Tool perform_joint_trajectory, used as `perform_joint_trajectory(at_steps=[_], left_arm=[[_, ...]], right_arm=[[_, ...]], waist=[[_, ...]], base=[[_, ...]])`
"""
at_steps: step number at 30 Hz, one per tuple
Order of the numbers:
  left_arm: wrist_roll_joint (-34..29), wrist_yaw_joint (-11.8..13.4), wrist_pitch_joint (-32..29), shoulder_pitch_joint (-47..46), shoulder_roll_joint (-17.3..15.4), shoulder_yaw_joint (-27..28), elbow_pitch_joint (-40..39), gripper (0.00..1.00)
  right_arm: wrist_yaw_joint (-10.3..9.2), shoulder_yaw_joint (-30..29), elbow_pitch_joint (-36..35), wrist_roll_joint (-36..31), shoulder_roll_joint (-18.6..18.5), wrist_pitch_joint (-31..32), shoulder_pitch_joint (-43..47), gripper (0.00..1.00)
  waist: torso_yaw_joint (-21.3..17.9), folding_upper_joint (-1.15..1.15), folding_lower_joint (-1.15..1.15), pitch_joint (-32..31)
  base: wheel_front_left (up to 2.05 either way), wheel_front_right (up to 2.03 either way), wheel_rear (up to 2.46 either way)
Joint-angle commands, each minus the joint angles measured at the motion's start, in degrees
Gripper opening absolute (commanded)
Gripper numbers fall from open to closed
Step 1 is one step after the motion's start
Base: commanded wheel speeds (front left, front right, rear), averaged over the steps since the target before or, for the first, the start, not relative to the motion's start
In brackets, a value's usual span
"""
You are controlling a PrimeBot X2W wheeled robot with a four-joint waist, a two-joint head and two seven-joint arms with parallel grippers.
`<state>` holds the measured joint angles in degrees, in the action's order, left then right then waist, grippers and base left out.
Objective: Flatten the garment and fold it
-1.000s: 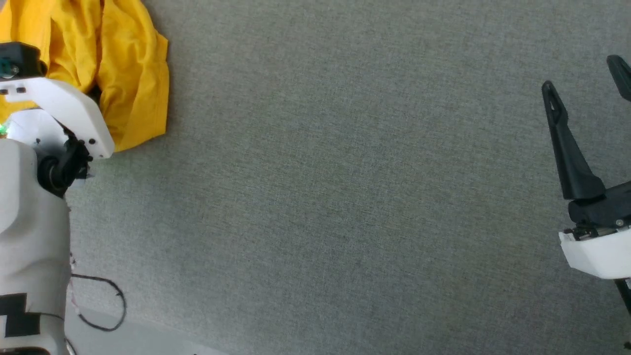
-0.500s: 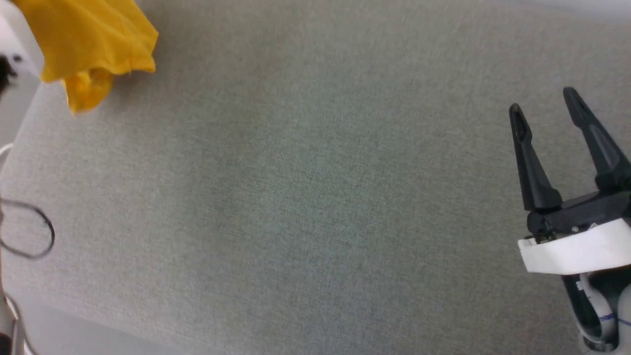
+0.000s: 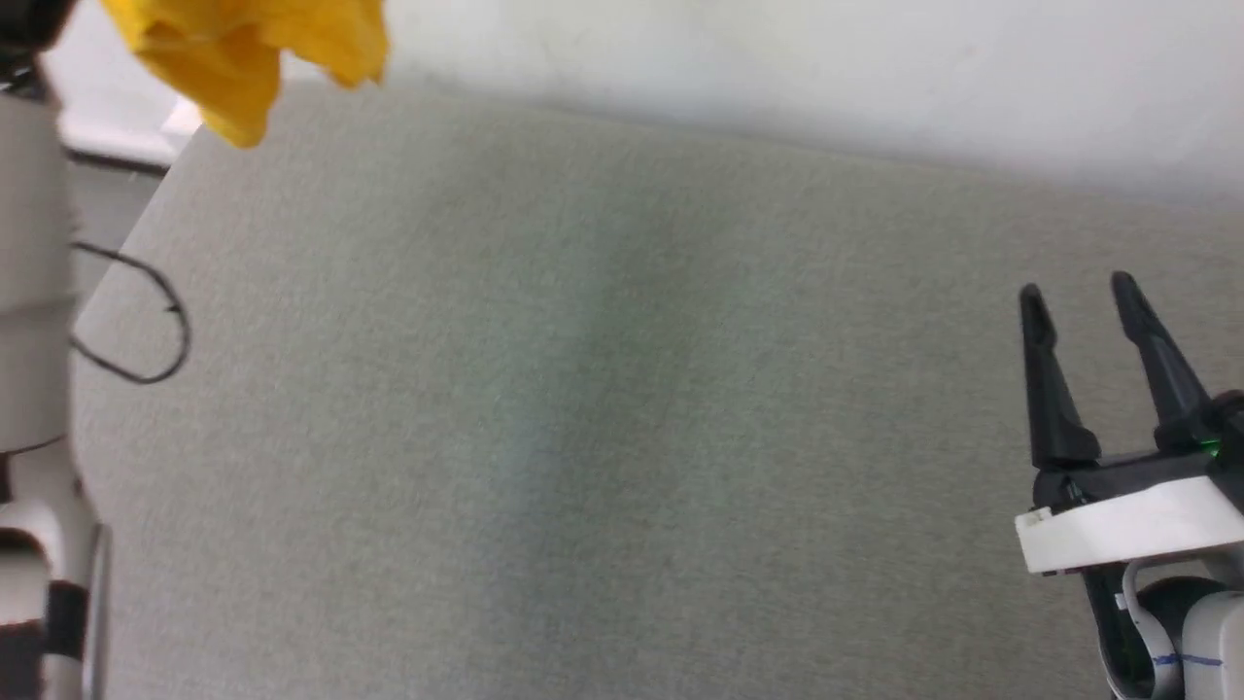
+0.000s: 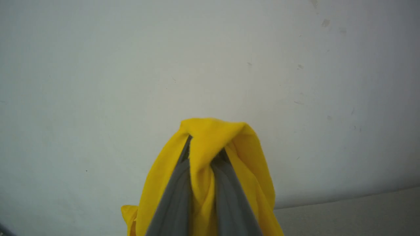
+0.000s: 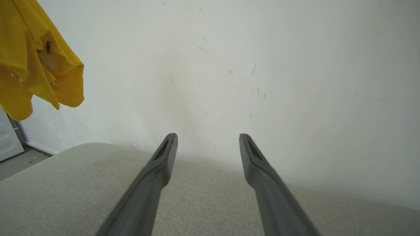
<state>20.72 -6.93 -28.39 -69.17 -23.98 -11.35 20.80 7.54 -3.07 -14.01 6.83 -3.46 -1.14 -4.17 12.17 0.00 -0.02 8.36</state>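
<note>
Jaws pinched on the yellow garment dangling above the tabletop's far-left corner, the left gripper should lower it mid-tabletop, where the right gripper, jaws wide and empty, can spread it.

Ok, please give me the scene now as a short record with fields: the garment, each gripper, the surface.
garment: yellow garment, bunched, hanging in the air
left gripper: left gripper shut on the garment, raised
right gripper: right gripper open, empty, over the surface
surface: grey fabric surface, white wall behind
task state: not yet flattened or folded
</note>
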Motion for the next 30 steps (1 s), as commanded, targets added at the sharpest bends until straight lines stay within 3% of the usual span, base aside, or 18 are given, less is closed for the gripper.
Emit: perform_joint_trajectory(at_steps=[1, 10, 16, 23, 30], left_arm=[[0.98, -0.26, -0.95, -1.08, 1.45, -1.07, -1.11, 0.00], [7.84, -0.45, -5.12, 1.79, 10.49, -7.39, -5.94, 0.00], [9.06, -0.33, -5.05, 9.36, 14.43, -12.68, -8.47, 0.00], [4.25, 3.68, 2.96, 22.48, 17.43, -18.79, -6.99, 0.00], [4.62, 7.33, 11.93, 34.64, 20.04, -22.50, 3.95, 0.00]], right_arm=[[-0.05, -0.78, 0.38, 0.41, 0.20, -0.58, 0.71, 1.00], [-0.05, -4.05, 0.69, 1.77, 0.55, -1.78, 1.88, 1.00], [-0.05, -5.56, 0.35, 2.27, 0.56, -1.79, 2.34, 1.00], [-0.05, -5.60, -0.01, 2.73, 0.57, -1.52, 2.72, 1.00], [-0.05, -4.09, 0.60, 3.34, 0.57, -1.35, 2.20, 1.00]], waist=[[-4.20, 0.00, 0.02, -4.24], [-10.04, 0.00, 0.02, -5.59], [-14.18, 0.00, 0.02, -5.37], [-17.41, 0.00, 0.02, -4.33], [-19.11, 0.00, 0.02, -3.11]], base=[[0.00, 0.00, 0.00], [0.00, 0.00, 0.00], [0.00, 0.00, 0.00], [0.00, 0.00, 0.00], [0.00, 0.00, 0.00]])
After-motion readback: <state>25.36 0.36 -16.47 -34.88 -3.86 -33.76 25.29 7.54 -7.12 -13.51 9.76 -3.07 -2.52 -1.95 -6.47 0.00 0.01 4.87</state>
